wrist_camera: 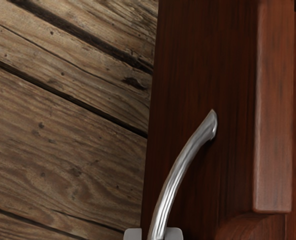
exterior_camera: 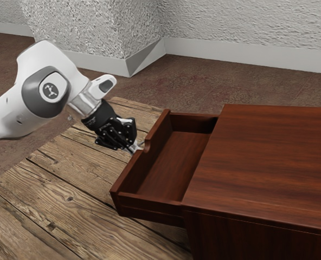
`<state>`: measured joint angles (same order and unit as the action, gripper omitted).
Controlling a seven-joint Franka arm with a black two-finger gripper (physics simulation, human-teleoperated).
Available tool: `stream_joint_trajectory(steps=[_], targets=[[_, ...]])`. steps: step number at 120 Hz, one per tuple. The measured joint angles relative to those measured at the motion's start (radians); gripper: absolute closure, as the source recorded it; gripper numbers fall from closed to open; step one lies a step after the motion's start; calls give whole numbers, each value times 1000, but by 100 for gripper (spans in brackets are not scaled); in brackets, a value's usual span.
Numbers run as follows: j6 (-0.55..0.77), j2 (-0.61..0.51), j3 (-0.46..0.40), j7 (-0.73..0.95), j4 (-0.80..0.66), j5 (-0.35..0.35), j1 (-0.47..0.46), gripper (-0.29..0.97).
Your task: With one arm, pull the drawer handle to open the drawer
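Here gripper (exterior_camera: 133, 142) clamped on silver handle (wrist_camera: 180, 172) at drawer (exterior_camera: 168, 162) front; drawer stands open from cabinet (exterior_camera: 258, 162).

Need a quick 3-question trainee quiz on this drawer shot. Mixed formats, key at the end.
1. True or false: the drawer sits shut, flush with the cabinet.
2. Pick one. The gripper is at: A) the drawer handle; B) the cabinet top; C) the wall.
3. Fill in: in the exterior view, the arm comes in from the view's ____.

Key: 1 false, the drawer is pulled well out. 2 A, the fingers flank the handle's lower end. 3 left.
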<state>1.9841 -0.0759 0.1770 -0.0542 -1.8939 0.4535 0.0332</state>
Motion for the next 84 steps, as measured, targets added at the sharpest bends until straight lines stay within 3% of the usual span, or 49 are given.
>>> stream_joint_trajectory(steps=[84], targets=[[-12,-13,44,1,-14,-9,3,79]])
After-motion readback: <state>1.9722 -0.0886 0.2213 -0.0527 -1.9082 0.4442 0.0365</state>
